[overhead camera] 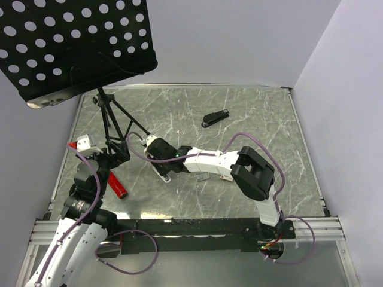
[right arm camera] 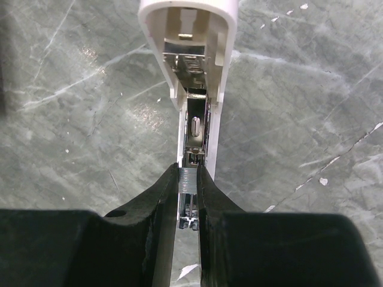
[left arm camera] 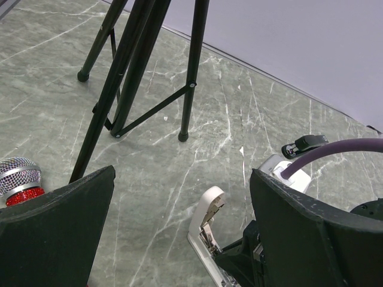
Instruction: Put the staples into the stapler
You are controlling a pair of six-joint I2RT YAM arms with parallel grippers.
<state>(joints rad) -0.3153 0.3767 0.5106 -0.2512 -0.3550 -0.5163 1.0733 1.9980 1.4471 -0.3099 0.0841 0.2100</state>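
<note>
White walls close in a grey-green marbled worktop (overhead camera: 299, 119). At the far left a black perforated music stand (overhead camera: 78, 42) is cut off by the picture edge, and its tripod (overhead camera: 108, 119) stands on the worktop. Near the tripod the left jaws stand wide open with nothing between them. Their fingers (left arm camera: 57, 233) fill the lower corners of the left wrist view. A long red object (overhead camera: 118, 185) lies beside the left arm, partly covered by it, and it is a microphone. Toward the middle a white stapler (right arm camera: 188, 36) lies flipped open on the worktop, with its metal channel showing. The right jaws are almost closed on the staples (right arm camera: 187, 200), a thin silvery strip held over the near end of that channel. Whether the strip touches the channel is hidden by the fingers (right arm camera: 143, 221). Farther right, well apart, lies a black stapler (overhead camera: 215, 118).
</note>
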